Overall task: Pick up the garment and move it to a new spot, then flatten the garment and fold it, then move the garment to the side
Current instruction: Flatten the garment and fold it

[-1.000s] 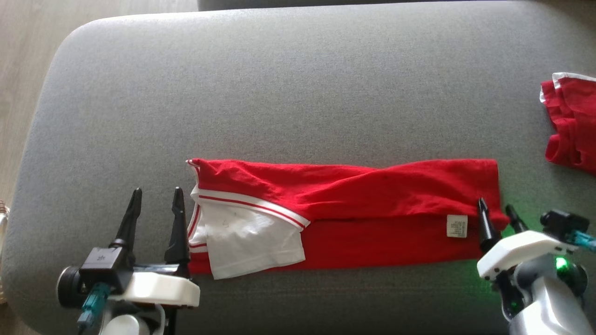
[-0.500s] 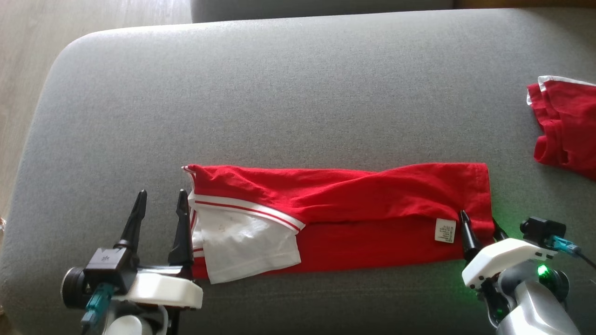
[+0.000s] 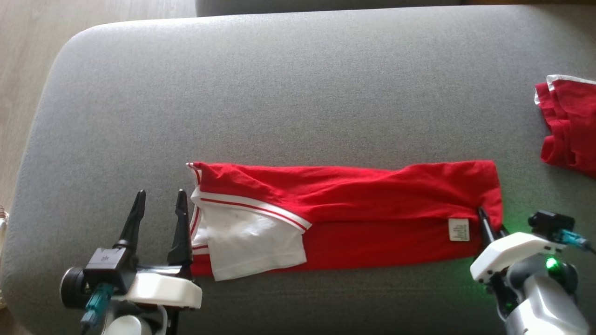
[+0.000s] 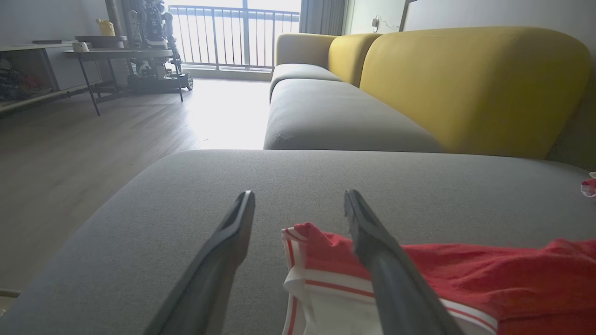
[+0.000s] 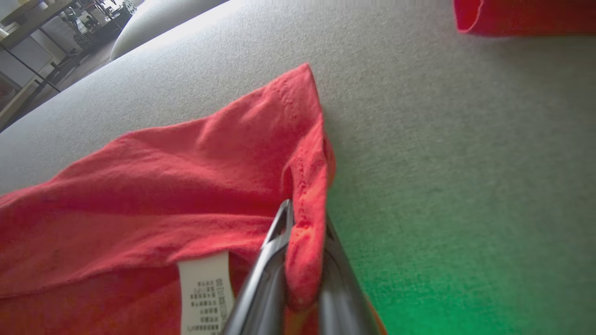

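Since a second ago the right claw (image 3: 489,221) has gone from open, with a finger on each side of the cloth, to shut on the right end of the garment (image 3: 363,200). The left claw (image 3: 160,200) has stayed put. The head view has shifted slightly between frames.

In the right wrist view the right claw (image 5: 305,223) pinches a fold of the red hem between its two fingers, close to the near corner. A white label (image 5: 205,293) sits on the cloth just left of the grip. Green light from the arm tints the grey sofa seat (image 5: 442,139) beside it.

The garment lies across the near half of the sofa seat (image 3: 298,93), folded into a long red strip running left to right. Its white sleeve (image 3: 251,242), with red-striped trim, lies over the left end, and the label (image 3: 458,229) is near the right end.

The left claw (image 4: 299,200) is spread wide and holds nothing. Its left finger is over bare grey seat. Its right finger is at the left edge of the garment (image 4: 465,270); I cannot tell whether it touches the cloth.

A second red garment (image 3: 570,121) with a white edge lies crumpled at the far right of the seat, well apart from the first. Wood floor (image 3: 23,56) runs past the seat's left side, and a yellow backrest (image 4: 465,83) rises behind it.
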